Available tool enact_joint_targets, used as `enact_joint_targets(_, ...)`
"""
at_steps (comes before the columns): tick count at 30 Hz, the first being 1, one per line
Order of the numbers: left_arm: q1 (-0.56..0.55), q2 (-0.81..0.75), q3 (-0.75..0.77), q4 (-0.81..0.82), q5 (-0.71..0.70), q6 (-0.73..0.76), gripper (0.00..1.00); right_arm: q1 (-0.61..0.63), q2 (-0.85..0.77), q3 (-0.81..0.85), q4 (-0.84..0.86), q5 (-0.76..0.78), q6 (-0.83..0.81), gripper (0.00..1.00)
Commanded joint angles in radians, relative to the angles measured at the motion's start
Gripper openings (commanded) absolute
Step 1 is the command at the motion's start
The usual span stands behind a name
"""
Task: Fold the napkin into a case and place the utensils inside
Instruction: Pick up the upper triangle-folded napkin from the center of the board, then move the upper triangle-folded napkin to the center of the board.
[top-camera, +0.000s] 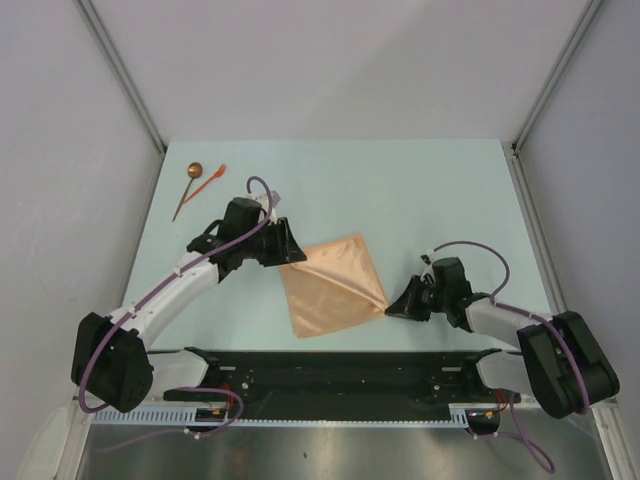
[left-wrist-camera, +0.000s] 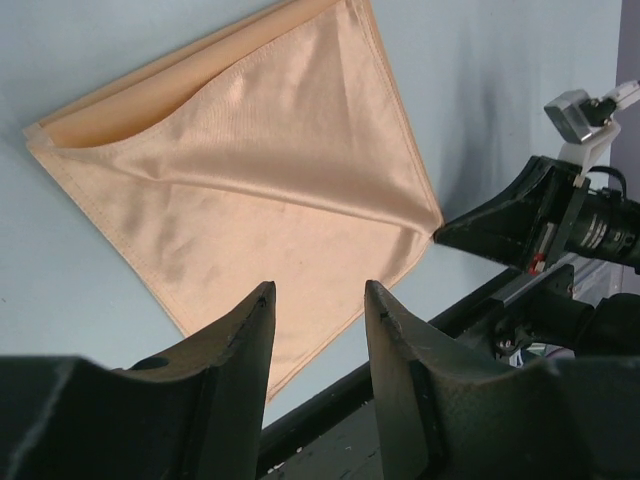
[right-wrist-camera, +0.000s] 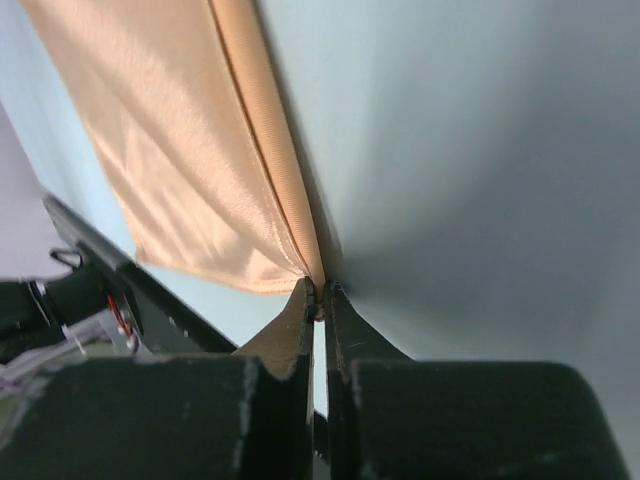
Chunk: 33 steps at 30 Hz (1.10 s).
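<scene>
The tan-orange napkin (top-camera: 333, 285) lies folded in layers mid-table, also in the left wrist view (left-wrist-camera: 260, 170) and the right wrist view (right-wrist-camera: 190, 150). My right gripper (top-camera: 390, 309) is shut on the napkin's right corner; the fingertips (right-wrist-camera: 305, 300) pinch it at table level. My left gripper (top-camera: 298, 254) is open and empty at the napkin's upper left edge, its fingers (left-wrist-camera: 250, 320) apart above the cloth. The dark-handled spoon (top-camera: 187, 190) and the orange-red fork-like piece (top-camera: 210, 182) lie at the far left of the table. No case shape shows.
The black base rail (top-camera: 340, 375) runs along the near table edge. Grey walls and metal frame posts (top-camera: 120, 70) bound the light blue table (top-camera: 440, 190) on the left, right and back.
</scene>
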<state>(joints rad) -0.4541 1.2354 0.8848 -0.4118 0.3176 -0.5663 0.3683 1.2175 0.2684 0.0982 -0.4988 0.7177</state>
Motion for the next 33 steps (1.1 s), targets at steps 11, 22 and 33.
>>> enact_joint_targets(11,0.021,0.078,0.112,-0.002,-0.005,0.019,0.47,-0.256,0.553,0.609,-0.165,0.154,-0.339,0.00)
enact_joint_targets(22,0.106,0.222,0.152,0.074,0.044,-0.066,0.54,-0.203,1.131,1.633,-0.595,0.136,-0.544,0.19)
enact_joint_targets(33,0.118,0.600,0.428,0.151,-0.136,-0.106,0.60,-0.183,0.929,1.576,-0.779,0.574,-0.506,0.79)
